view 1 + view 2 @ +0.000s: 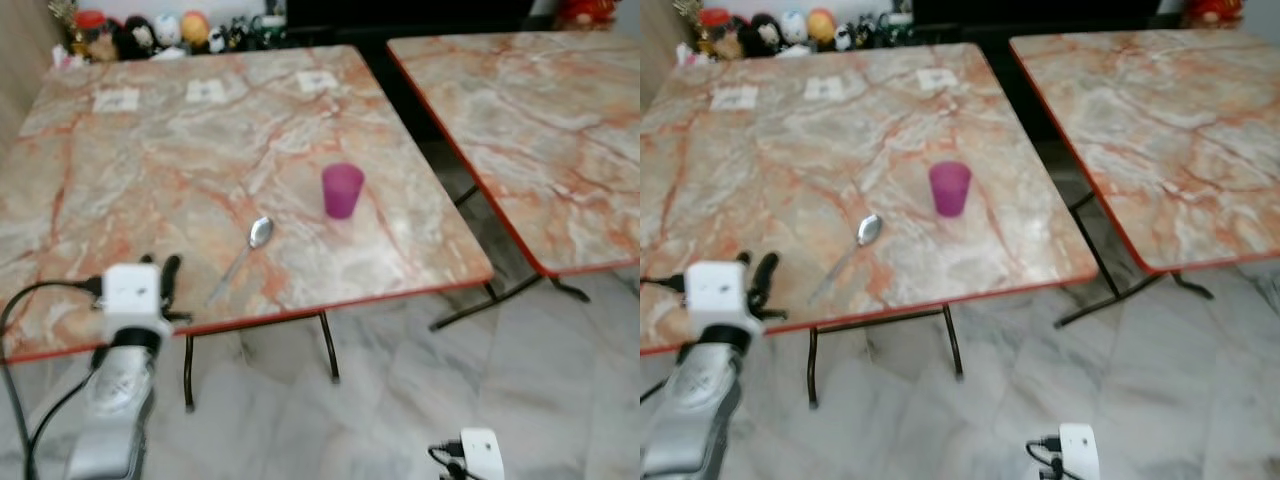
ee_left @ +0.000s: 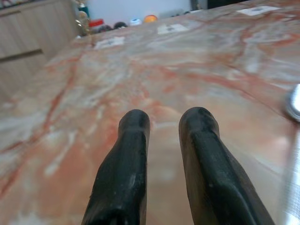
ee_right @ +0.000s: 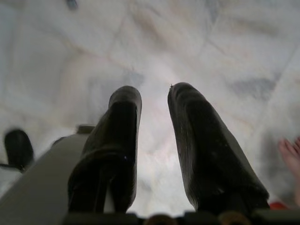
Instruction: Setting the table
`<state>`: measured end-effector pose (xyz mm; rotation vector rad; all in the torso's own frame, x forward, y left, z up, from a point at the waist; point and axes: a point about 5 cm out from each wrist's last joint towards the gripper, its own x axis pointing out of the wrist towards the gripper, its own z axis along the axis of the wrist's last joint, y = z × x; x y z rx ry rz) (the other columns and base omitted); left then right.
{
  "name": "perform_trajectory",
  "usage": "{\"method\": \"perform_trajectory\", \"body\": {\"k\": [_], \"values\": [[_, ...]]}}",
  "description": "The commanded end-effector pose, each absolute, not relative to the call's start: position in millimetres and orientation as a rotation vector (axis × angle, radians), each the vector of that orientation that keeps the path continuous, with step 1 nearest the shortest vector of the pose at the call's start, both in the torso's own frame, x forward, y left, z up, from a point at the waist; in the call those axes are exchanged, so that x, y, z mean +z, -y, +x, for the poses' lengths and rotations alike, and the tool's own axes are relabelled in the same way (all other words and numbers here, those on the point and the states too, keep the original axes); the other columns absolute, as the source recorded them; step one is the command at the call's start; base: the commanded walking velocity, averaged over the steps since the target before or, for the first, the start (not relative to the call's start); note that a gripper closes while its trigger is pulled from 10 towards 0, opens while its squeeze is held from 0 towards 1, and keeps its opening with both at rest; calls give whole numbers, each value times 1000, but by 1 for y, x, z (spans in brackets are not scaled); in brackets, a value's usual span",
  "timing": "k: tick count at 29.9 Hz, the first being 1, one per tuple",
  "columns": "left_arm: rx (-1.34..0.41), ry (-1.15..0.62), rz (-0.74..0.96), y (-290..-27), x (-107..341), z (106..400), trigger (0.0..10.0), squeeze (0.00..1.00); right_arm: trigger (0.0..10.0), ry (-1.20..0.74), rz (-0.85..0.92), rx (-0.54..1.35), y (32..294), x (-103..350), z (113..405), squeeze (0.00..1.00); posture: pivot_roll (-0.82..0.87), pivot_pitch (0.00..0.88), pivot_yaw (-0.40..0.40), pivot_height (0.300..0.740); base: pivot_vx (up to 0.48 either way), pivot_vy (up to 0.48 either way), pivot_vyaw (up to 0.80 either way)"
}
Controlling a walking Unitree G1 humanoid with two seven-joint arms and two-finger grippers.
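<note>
The left gripper point(image 2: 164, 122), fingers slightly apart and empty, hovers over the near edge of the marble table point(image 1: 150, 170); the right gripper point(image 3: 154, 101), also parted, hangs toward the floor. Two tables stand side by side. One purple cup point(image 1: 342, 190) sits just beyond one spoon point(image 1: 250, 246). A clean pickup likely means sliding right, low, toward the spoon's handle.

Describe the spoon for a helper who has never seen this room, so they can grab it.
On the left marble table, near its front edge, a spoon lies beside a purple cup. It is the only metal thing there, silver and lying flat.
</note>
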<state>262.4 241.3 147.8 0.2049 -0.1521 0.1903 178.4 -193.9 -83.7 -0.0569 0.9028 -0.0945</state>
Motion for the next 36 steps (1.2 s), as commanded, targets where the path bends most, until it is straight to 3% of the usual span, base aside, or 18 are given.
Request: {"method": "perform_trajectory", "body": {"k": [1,6,22,36], "values": [[148,186,185,-230,154,266,10000,0,10000,-932,-55,-112,199,-88,168,0,-11,115,-17,740,292,0,0],[-28,188,153,-203,153,270,10000,0,10000,-931,-58,-108,199,-88,168,0,-17,100,-12,740,0,0,0],[-460,25,233,-154,133,284,10000,0,10000,-930,-49,-110,195,-88,169,0,-13,120,-3,740,0,0,0],[-381,58,243,-152,135,293,10000,0,10000,-950,-45,-112,196,-89,168,0,-14,124,-5,740,0,0,-611]]}}
